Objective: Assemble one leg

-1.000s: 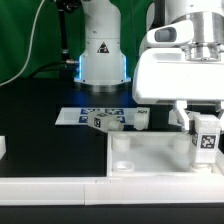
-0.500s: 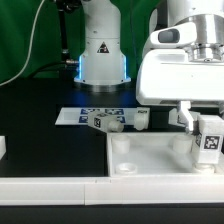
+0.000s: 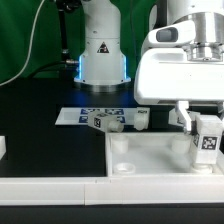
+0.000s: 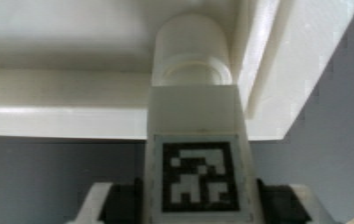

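My gripper (image 3: 203, 137) is shut on a white leg (image 3: 207, 143) with a black-and-white tag and holds it upright over the large flat white panel (image 3: 160, 155), at that panel's edge on the exterior view's right. In the wrist view the leg (image 4: 199, 110) runs out from between my fingers (image 4: 119, 198), its rounded end close to a corner wall of the panel (image 4: 67, 95). I cannot tell if the leg touches the panel. Three more tagged legs (image 3: 101, 121) (image 3: 141, 118) lie on the table behind the panel.
The marker board (image 3: 84, 114) lies behind the panel by the loose legs. The robot base (image 3: 102, 55) stands at the back. A round socket (image 3: 121, 143) shows in the panel's far corner. A small white part (image 3: 3, 147) sits at the exterior view's left edge.
The gripper with the leg has stayed in place. Nothing has moved.
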Tool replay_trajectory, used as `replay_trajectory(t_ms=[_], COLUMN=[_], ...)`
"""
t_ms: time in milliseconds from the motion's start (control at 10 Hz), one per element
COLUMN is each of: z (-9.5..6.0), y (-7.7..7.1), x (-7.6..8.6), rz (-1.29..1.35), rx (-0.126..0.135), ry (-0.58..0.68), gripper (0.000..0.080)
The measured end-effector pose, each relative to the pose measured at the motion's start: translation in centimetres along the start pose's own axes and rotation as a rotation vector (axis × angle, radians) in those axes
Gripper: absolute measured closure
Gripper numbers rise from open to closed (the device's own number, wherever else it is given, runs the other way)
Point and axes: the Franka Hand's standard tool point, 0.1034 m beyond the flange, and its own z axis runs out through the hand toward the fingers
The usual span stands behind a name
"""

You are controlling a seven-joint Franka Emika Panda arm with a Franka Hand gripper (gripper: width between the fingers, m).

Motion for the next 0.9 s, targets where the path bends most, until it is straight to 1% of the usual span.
replay_trajectory(t_ms=[100,900], z=[0.04,0.09], y=[0.22,0.17], x=[0.01,0.03], rz=[0.004,0.012], rx=[-0.002,-0.004], ry=[-0.001,0.012], gripper=[0.0512,0.0512])
